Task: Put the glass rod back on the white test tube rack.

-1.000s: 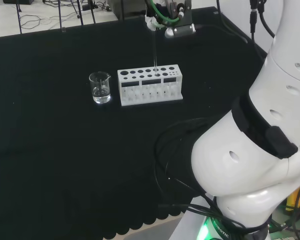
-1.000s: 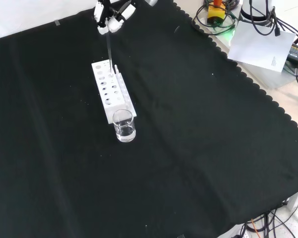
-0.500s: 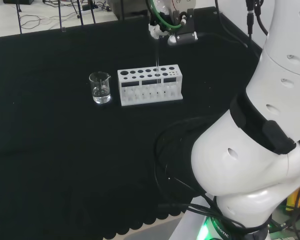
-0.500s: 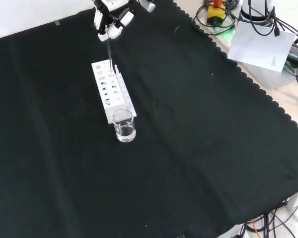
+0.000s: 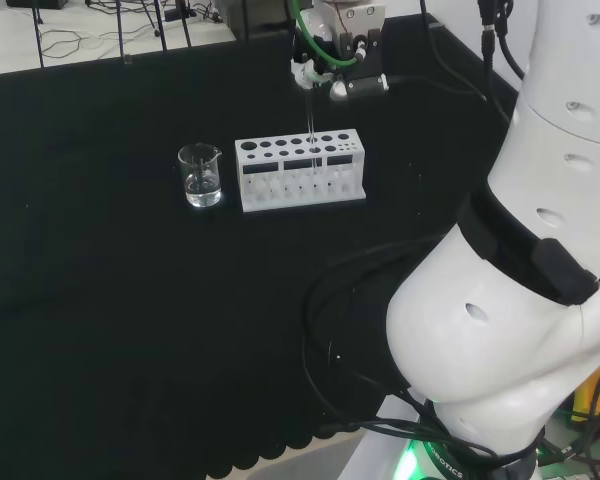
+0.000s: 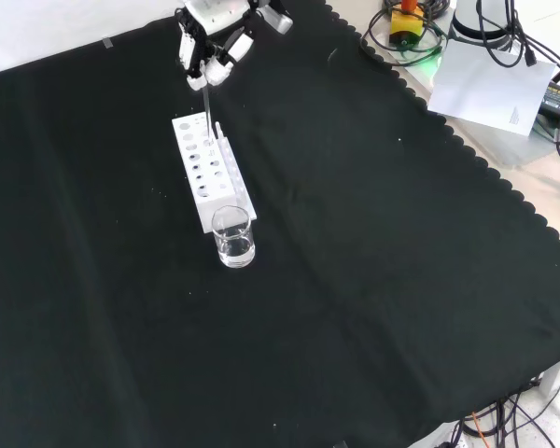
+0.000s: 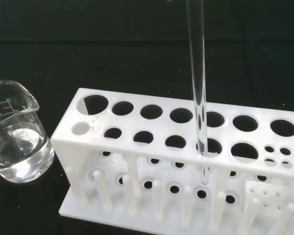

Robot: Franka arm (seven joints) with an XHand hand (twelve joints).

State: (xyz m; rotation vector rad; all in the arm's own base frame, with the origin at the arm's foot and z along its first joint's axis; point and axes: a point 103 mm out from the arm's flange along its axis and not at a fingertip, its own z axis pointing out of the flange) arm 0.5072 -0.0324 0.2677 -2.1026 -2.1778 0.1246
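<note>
My fingers [image 6: 208, 58] pinched the glass rod [image 7: 198, 88], its tip apparently already through a hole in the white test tube rack [image 7: 152, 161]; early release risked it dropping and cracking.

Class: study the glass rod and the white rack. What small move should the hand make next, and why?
Probably lower it a little more: the glass rod, pinched in the hand, already passes through a top hole of the white rack, but its tip hangs above the base.

Clear glossy glass rod [image 7: 197, 88] and beaker [image 7: 14, 134], matt white plastic rack [image 7: 152, 161], black cloth [image 6: 373, 243].
</note>
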